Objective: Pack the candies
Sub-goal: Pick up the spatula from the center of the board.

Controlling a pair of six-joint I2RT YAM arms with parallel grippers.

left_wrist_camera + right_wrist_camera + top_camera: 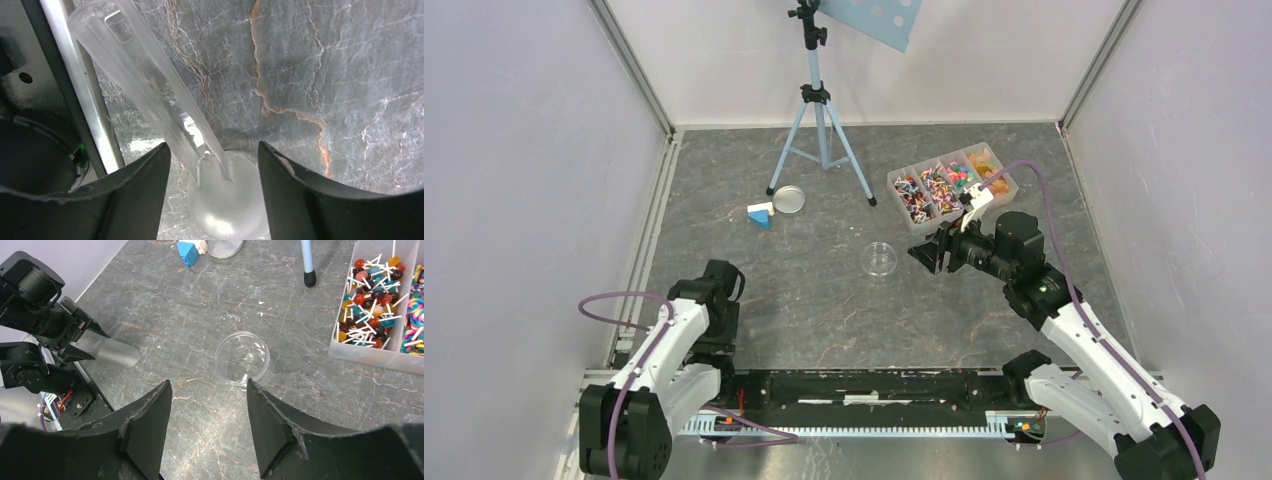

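The candies (939, 185) fill a clear compartment box (1009, 185) at the back right; the right wrist view shows lollipops (367, 315) in one compartment. A clear round dish (880, 258) stands mid-table. My right gripper (929, 255) hovers just right of the dish (242, 358), open, with nothing between its fingers (150, 420). My left gripper (724, 278) is low at the near left. In the left wrist view its jaws (214, 150) stand apart around the bowl of a frosted plastic scoop (150, 85) lying on the table, with a gap on the left side.
A blue-and-white block (761, 213) and a round clear lid (786, 199) lie at the back left. A light-blue tripod (822, 130) stands at the back centre, one foot (310, 277) near the box. A metal rail (85, 90) runs along the table's left edge.
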